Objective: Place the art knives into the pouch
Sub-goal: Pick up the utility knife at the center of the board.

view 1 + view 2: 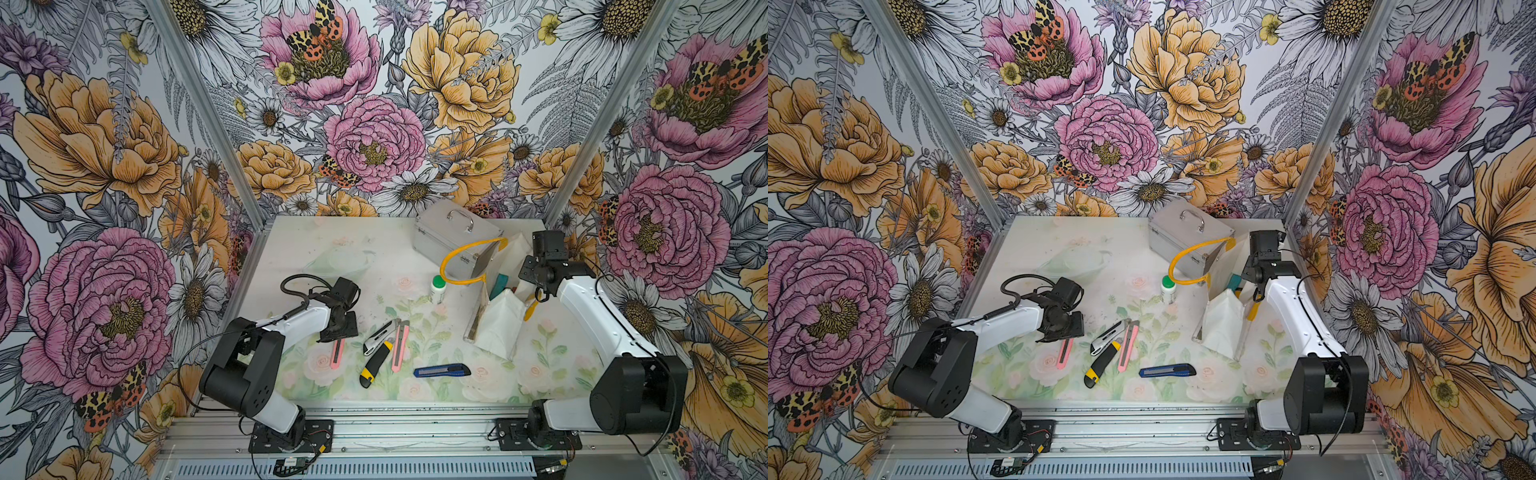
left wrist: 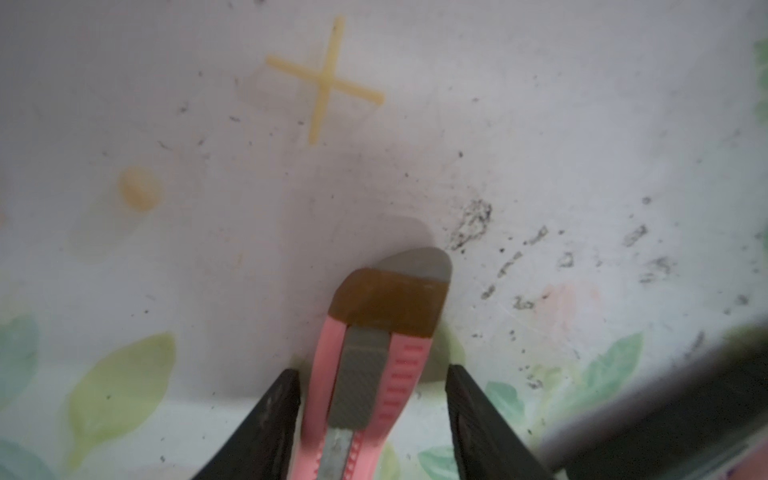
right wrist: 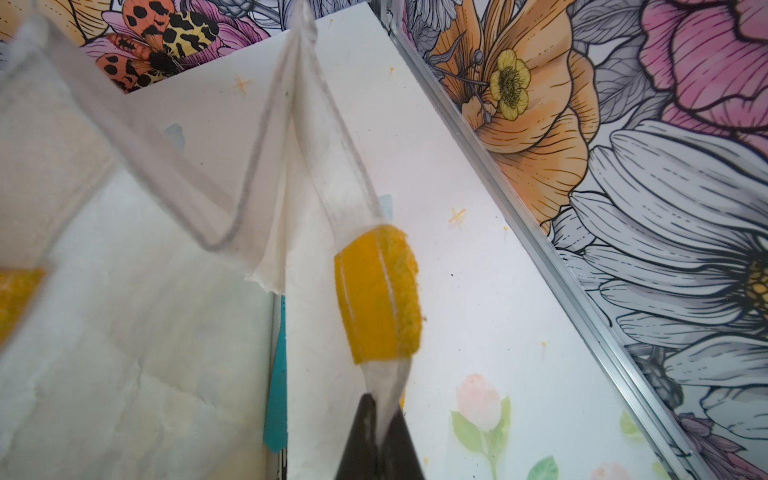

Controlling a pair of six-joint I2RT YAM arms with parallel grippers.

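Currently the left claw (image 2: 372, 376) sits low over the pink art knife (image 2: 374, 316), which lies flat on the desk (image 1: 316, 237) at the left end of the knife group. In the left wrist view its black fingers (image 2: 266, 419) stand spread, one on each side of the knife body. A gap shows at one finger, and the other is just beside the body.

The right claw (image 3: 382, 415) is pressed together on the white fabric of the pouch (image 1: 498, 328), pinching the rim next to the end of a yellow handle (image 3: 376, 291). The pouch stands at the right rear of the desk, mouth open, with its second yellow handle (image 1: 457, 257) looping in front of the silver case (image 1: 449, 232). A teal item (image 1: 498, 286) shows inside the mouth.

Other items on the desk:
- second pink knife (image 1: 400, 345)
- silver knife (image 1: 379, 330), just beside it
- yellow-and-black knife (image 1: 376, 361)
- blue knife (image 1: 442, 370), nearest the front edge
- green-capped bottle (image 1: 437, 289), upright, near the pouch
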